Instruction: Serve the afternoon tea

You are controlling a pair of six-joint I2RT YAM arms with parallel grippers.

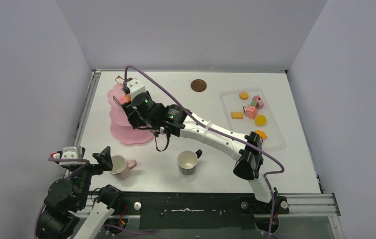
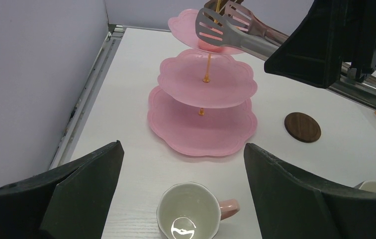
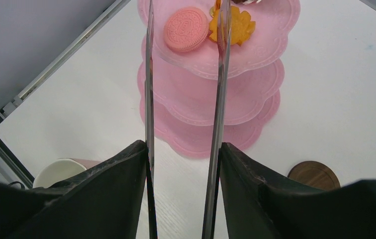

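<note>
Far left on counter (image 1: 216, 169): pink stand (image 1: 126, 132). Holding tongs (image 3: 148, 74) clenched in right tool (image 3: 183, 149) over top tier; could clip rim & tip stand if lowered off-centre. Left tool (image 2: 182, 147) released, near pink mug (image 2: 188, 219). On top tier: pink cookie (image 3: 186, 29), orange pastry (image 3: 243, 27). Can't tell if latter gripped, half hidden behind blade.

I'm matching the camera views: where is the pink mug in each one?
Top external: pink mug at lower left.
Left wrist: mug at bottom centre.
Right wrist: mug rim at bottom left.
Shared landmark: the pink stand, in all three.
</note>
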